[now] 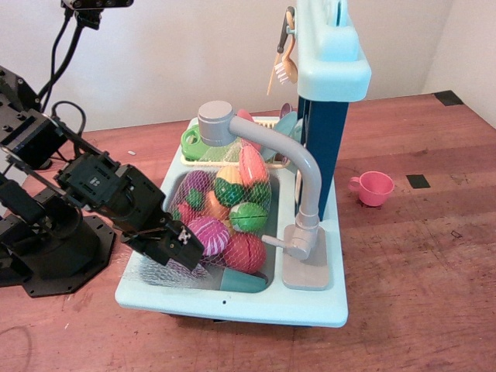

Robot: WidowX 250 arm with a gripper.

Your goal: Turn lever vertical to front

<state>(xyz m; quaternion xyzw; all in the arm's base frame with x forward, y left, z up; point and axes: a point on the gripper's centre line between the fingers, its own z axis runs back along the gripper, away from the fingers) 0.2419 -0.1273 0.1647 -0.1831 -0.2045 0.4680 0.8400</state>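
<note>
One stubby grey plastic lever (277,242)

The arm (93,182) is showing as matte black throughout, built from blocky, box-shaped segments with squared edges and visible joint housings. Small screws and recessed fastener holes are appearing on the segment faces, too small to count. The tool (180,246) is presenting as black, with small pale markings or metal fittings on its end face; the exact detail is not resolving. Thin black cables (60,40) are running up behind the arm toward a dark bracket at the frame's upper edge, and another black cable is looping near the upper segment. The base (58,252) is appearing as a flat, black, many-sided plate.
</note>
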